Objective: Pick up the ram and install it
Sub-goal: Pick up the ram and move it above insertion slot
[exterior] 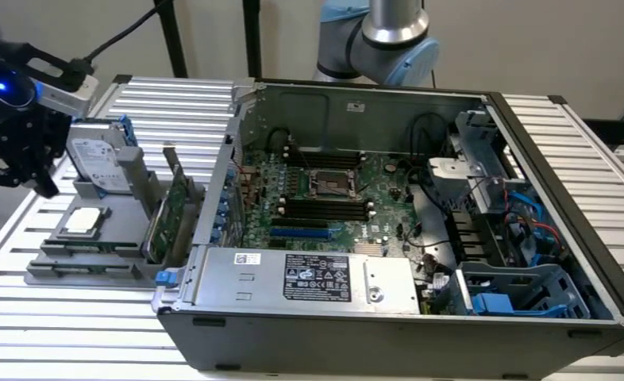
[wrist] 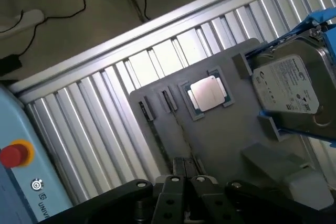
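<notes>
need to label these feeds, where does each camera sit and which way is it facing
Exterior view: off the arm and raised, looking down at an angle into the open computer case and the gray tray at the exterior view's left; an arm joint shows behind the case, the gripper beside the tray.
Wrist view: on the wrist, looking down past the gripper onto the tray and slatted table.
Shared: tray, processor chip, hard drive.

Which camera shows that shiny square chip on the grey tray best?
The wrist view: the square chip faces that camera almost squarely, uncovered. The exterior view catches it obliquely on the grey tray at the exterior view's left.
</notes>
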Available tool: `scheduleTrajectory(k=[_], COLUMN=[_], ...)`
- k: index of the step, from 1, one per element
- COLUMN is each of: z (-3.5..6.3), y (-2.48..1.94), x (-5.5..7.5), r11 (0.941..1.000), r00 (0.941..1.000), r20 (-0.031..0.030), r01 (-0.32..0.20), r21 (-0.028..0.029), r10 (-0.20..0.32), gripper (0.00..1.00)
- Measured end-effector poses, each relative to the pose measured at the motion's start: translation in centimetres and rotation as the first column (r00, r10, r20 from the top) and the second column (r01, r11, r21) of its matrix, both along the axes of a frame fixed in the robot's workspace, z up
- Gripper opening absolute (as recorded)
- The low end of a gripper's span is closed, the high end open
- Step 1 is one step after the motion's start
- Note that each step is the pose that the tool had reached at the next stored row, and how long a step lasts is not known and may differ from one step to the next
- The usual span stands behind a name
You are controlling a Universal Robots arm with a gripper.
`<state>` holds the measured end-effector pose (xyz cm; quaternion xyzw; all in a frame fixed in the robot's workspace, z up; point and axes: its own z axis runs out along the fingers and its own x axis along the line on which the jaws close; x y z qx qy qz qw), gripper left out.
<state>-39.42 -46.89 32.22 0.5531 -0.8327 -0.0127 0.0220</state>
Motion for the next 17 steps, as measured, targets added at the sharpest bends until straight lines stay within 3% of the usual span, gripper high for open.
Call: scheduleTrajectory(k=[3, 7, 14, 17], z=[-0.3, -0.73, -1.28, -1.46], y=[0.0, 0.0, -0.04, -0.07], x=[0.0, 0.0, 0.0, 0.0], r11=[0.9985, 0.992, 0.9713, 0.9594], r00=[0.9985, 0.992, 0.9713, 0.9594], r20=[0.0, 0.0001, 0.0002, 0.0005], r01=[-0.055, -0.126, -0.238, -0.282], r21=[0.0, 0.0, -0.0001, -0.0001], r10=[0.055, 0.126, 0.238, 0.282], gripper=[0.0, 0.0, 0.0, 0.0])
